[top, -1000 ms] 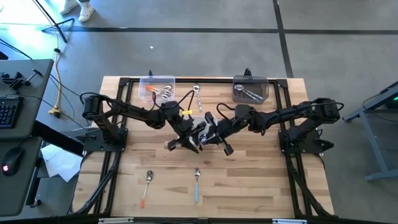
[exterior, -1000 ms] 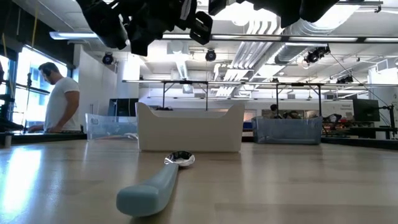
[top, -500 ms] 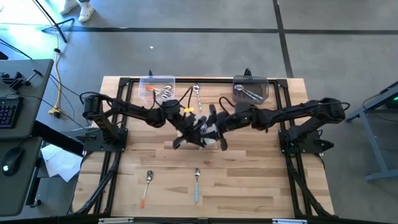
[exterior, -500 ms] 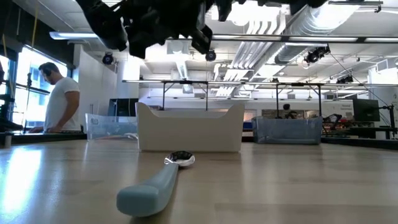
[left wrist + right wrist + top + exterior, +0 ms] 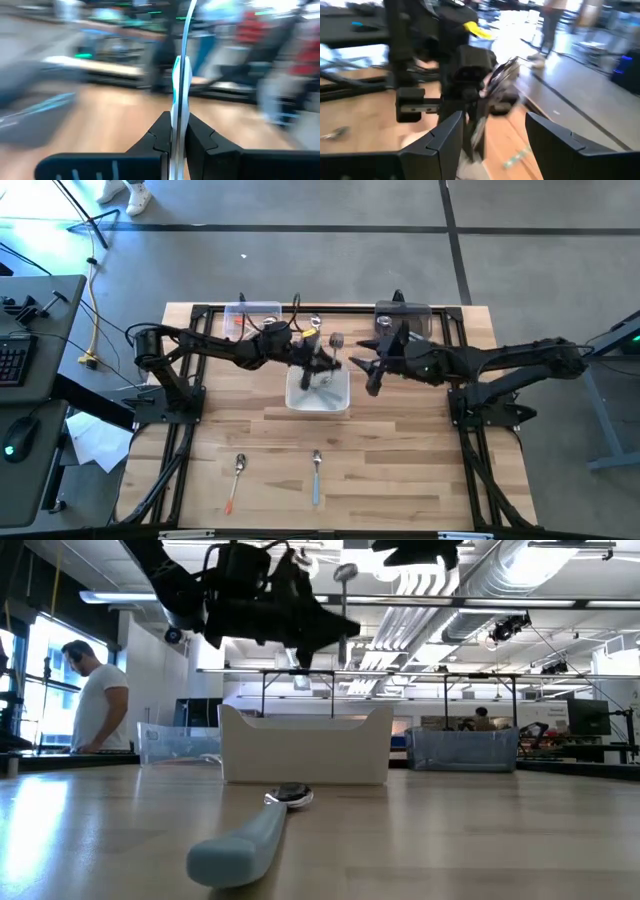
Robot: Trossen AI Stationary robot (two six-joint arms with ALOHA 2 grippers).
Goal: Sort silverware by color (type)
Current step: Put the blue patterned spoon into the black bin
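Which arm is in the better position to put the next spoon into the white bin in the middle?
Left. The left gripper is shut on a silver spoon and, in the high view, sits right over the white bin. The right gripper is open, holds nothing, and is beside the bin.

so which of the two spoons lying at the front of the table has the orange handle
The orange-handled spoon is the one nearer the left arm's side; the blue-handled spoon lies beside it, toward the table's middle.

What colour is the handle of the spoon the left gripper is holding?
Silver, showing best in the left wrist view: the spoon is pinched in the left gripper.
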